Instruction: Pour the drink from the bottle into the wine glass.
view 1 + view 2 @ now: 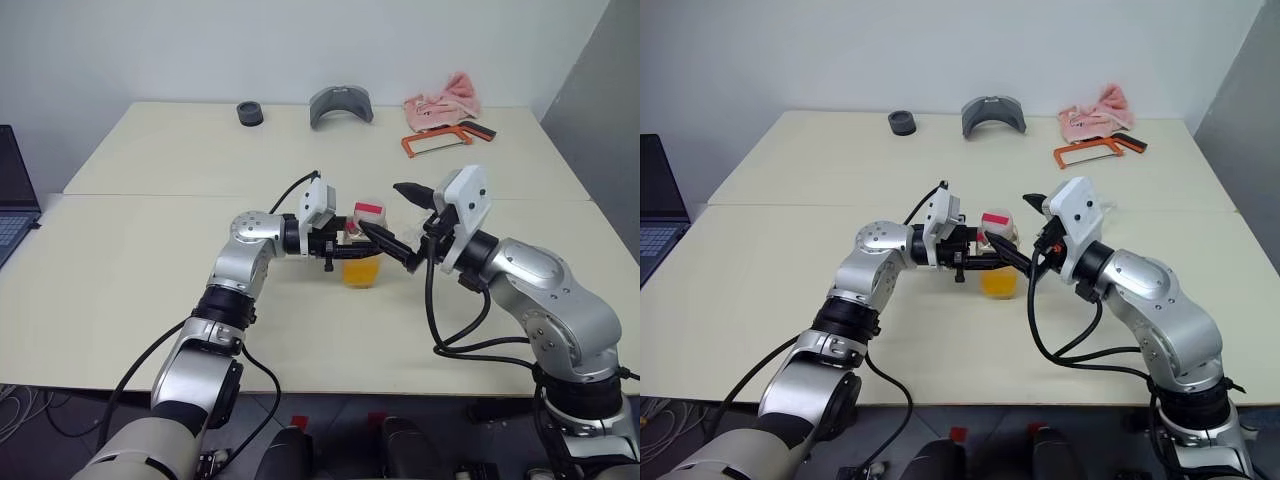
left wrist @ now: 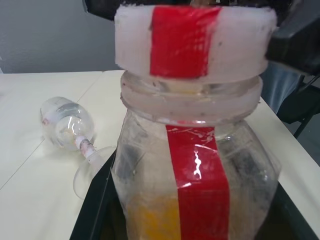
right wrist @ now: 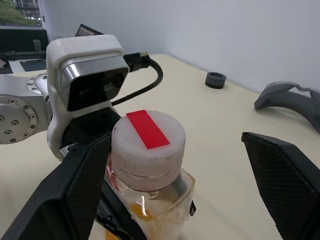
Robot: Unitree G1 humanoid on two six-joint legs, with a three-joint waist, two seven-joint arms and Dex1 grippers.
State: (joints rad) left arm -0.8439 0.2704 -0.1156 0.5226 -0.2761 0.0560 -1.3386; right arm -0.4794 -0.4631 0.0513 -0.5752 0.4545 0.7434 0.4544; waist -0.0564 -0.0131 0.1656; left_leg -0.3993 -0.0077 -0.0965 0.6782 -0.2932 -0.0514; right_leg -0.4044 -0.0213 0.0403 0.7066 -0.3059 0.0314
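My left gripper (image 1: 345, 245) is shut on the bottle (image 1: 360, 255), a clear plastic one with a red stripe, and holds it upright well above the table. Orange drink (image 1: 360, 272) fills its lower part. A white cap with a red strip (image 3: 147, 137) sits on its mouth. My right gripper (image 3: 176, 136) is open, with one finger on each side of that cap and a gap to both. The wine glass (image 2: 70, 125) lies on its side on the table beyond the bottle, seen in the left wrist view.
At the table's far edge lie a small black ring (image 1: 250, 113), a grey curved piece (image 1: 340, 105), a pink cloth (image 1: 445, 100) and an orange hacksaw (image 1: 435, 140). A laptop (image 1: 15, 200) stands off the left side. The cream table (image 1: 150, 300) is made of two joined tops.
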